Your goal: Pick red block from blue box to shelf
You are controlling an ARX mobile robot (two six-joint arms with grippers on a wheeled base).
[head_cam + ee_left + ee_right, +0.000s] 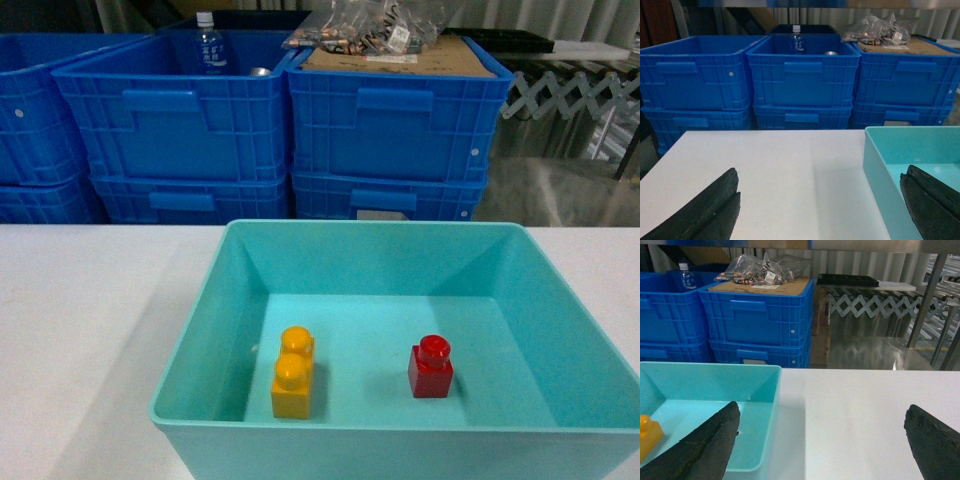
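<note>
Zero progress so far, red block (430, 367) sitting untouched near the front right of the blue box (200, 340) floor, both sets of fingers spread wide, grab and shelf run left.

Head cam looked forward and down, close over the blue box (400, 255) on the white table (80, 330). Left wrist cam sat low at the table's left, facing the stacked blue crates (802, 80). Right wrist cam sat low on the right. All three shared box and crates.
</note>
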